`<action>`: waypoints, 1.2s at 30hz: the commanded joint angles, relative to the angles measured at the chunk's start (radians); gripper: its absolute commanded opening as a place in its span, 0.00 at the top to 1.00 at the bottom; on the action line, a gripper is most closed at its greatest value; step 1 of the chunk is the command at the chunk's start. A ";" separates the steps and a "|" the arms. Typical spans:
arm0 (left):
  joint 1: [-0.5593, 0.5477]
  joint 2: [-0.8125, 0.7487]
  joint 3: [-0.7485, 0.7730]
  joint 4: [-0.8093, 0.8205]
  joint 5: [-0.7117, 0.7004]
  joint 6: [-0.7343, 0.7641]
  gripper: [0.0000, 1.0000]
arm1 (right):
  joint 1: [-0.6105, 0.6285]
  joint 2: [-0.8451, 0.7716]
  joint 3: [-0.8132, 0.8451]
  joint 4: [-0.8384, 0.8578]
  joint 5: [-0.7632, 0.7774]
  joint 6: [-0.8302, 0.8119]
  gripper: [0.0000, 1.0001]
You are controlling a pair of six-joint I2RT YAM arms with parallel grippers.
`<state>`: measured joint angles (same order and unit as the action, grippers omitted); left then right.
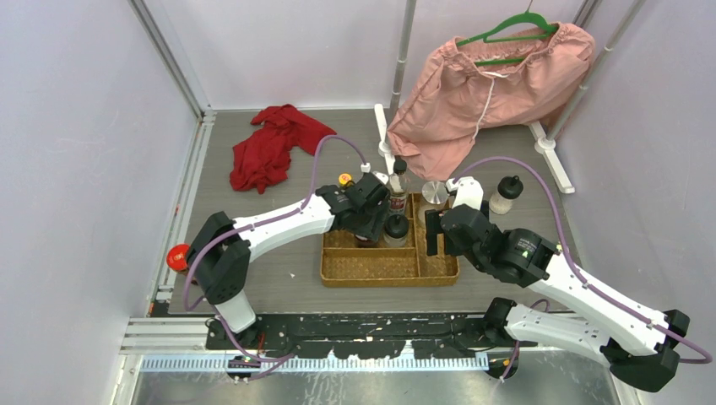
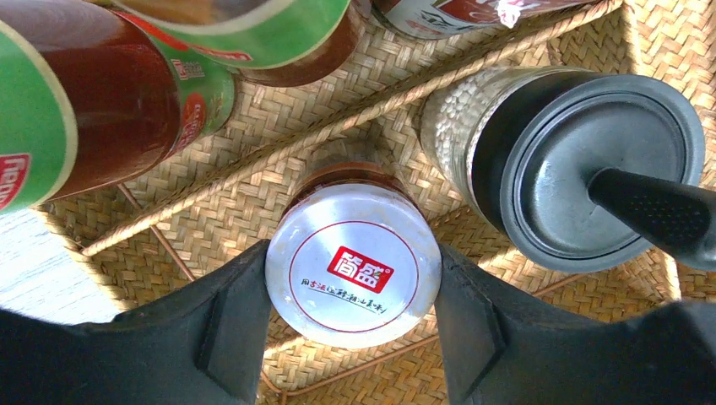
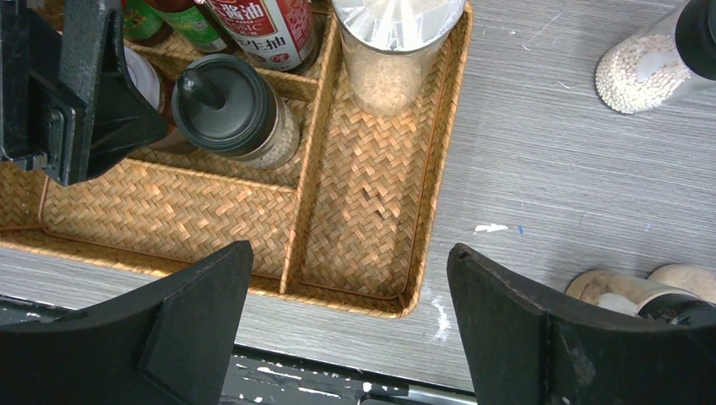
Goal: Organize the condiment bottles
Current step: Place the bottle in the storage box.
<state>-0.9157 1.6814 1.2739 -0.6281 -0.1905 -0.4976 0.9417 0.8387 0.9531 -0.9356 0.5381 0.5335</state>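
Left claw snug around silver-lidded jar; right claw wide and empty

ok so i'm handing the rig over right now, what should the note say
Left gripper: closed on the red-logo jar, which stands in the wicker tray; not yet released.
Right gripper: open, empty, over the tray's near right corner.
Done, in the tray: green-labelled sauces, red-labelled bottle, black-lidded shaker, silver-topped jar.
Left, on the table: black-capped shaker right of the tray, red-lidded jar at the left edge.
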 commanded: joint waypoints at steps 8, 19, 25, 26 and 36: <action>-0.012 0.013 0.036 0.050 -0.029 -0.011 0.63 | 0.005 -0.006 -0.004 0.036 0.014 0.004 0.09; -0.018 0.010 0.048 0.032 -0.037 -0.011 0.49 | 0.004 -0.002 -0.004 0.037 0.000 -0.001 0.09; -0.018 -0.004 0.061 0.015 -0.045 -0.006 0.43 | 0.004 0.007 -0.002 0.039 -0.009 -0.003 0.09; -0.019 -0.006 0.062 0.012 -0.049 -0.007 0.43 | 0.004 0.008 -0.002 0.039 -0.009 -0.003 0.09; -0.021 -0.013 0.070 0.009 -0.046 0.001 0.35 | 0.004 0.015 -0.001 0.040 -0.017 -0.007 0.08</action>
<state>-0.9318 1.6974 1.2873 -0.6510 -0.2207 -0.4957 0.9417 0.8516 0.9489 -0.9283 0.5152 0.5308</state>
